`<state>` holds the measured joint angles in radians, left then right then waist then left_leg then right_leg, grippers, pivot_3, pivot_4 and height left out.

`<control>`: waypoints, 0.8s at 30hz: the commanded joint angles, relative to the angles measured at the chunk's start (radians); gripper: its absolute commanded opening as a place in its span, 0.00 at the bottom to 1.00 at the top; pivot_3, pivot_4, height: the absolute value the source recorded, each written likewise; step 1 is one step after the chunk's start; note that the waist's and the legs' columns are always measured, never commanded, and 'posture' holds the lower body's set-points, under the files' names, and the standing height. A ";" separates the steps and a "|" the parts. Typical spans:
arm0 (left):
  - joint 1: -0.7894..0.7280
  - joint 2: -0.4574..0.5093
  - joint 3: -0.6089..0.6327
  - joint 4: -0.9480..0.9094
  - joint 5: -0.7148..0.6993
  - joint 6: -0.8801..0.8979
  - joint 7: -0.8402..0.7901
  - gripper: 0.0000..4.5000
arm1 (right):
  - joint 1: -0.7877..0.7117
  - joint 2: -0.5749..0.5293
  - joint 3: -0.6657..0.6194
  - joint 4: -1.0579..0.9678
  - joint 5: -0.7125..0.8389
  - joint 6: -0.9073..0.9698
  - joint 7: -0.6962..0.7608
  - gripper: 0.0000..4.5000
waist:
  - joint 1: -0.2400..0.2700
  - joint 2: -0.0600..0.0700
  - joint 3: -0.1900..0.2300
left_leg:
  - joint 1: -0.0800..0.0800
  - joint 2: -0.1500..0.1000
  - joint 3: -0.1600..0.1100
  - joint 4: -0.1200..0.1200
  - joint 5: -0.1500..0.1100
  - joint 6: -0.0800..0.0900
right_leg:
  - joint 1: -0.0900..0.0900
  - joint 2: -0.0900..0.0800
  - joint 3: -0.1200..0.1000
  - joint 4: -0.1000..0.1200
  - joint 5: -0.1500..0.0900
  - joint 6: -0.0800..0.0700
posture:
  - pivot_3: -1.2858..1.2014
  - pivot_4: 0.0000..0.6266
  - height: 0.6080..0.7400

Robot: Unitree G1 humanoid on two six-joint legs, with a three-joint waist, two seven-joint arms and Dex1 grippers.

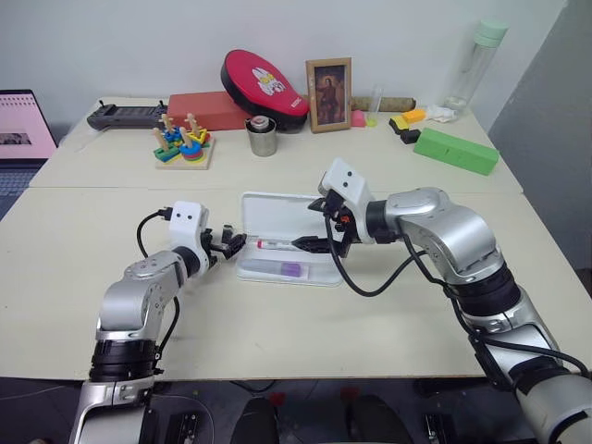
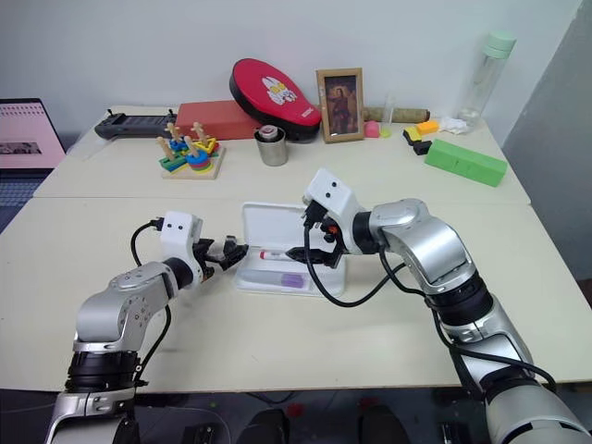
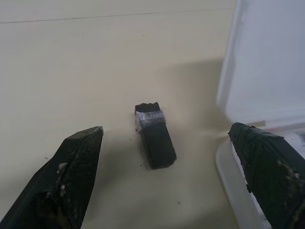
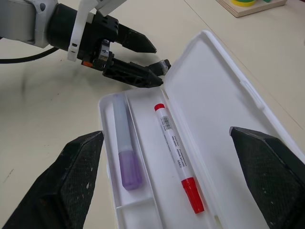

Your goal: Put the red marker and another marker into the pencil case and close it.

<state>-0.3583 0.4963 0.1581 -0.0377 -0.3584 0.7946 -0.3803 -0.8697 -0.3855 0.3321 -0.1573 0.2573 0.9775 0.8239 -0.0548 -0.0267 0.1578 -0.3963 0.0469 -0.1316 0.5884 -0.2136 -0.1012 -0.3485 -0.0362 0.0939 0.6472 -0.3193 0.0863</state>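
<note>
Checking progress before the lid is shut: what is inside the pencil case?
The pencil case lies open, holding the red marker and the purple marker side by side. Nothing is covered.

We see a cream table [image 1: 277,314] with the open pencil case [image 1: 277,215] at its middle, a small black object [image 3: 154,135] just beside it — behind it a metal cup [image 1: 263,139], stacking toy [image 1: 182,143], framed picture [image 1: 329,94], green block [image 1: 455,150].
</note>
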 commanded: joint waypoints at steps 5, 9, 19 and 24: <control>0.026 0.008 0.060 -0.128 -0.049 0.068 0.014 1.00 | -0.010 -0.006 -0.019 -0.031 0.022 -0.008 -0.002 0.99 | 0.001 0.000 0.000 | 0.000 0.000 0.000 0.000 0.000 0.000 | 0.000 0.000 0.000 0.000 0.000 0.000 | 0.52 0.24 1.00; 0.026 0.012 0.071 -0.136 -0.045 0.085 0.025 1.00 | -0.010 -0.004 -0.014 -0.028 0.024 -0.010 -0.002 0.99 | 0.000 0.000 0.000 | 0.000 0.000 0.000 0.000 0.000 0.000 | 0.000 0.000 0.000 0.000 0.000 0.000 | 0.52 0.24 1.00; -0.015 0.008 0.066 -0.083 -0.027 0.092 0.049 1.00 | -0.003 -0.008 -0.018 -0.026 0.023 -0.011 -0.007 0.99 | 0.001 0.000 0.000 | 0.000 0.000 0.000 0.000 0.000 0.000 | 0.000 0.000 0.000 0.000 0.000 0.000 | 0.52 0.24 1.00; -0.045 -0.003 0.060 -0.036 -0.016 0.074 0.058 1.00 | -0.002 -0.009 -0.020 -0.024 0.022 -0.010 -0.012 0.99 | 0.001 0.000 0.000 | 0.000 0.000 0.000 0.000 0.000 0.000 | 0.000 0.000 0.000 0.000 0.000 0.000 | 0.52 0.24 1.00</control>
<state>-0.3843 0.4971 0.2116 -0.0718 -0.3865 0.8910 -0.3303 -0.8697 -0.3891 0.3351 -0.1572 0.2678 0.9773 0.8201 -0.0538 -0.0268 0.1577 -0.3963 0.0470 -0.1316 0.5884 -0.2135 -0.1012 -0.3486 -0.0362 0.0937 0.6469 -0.3193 0.0864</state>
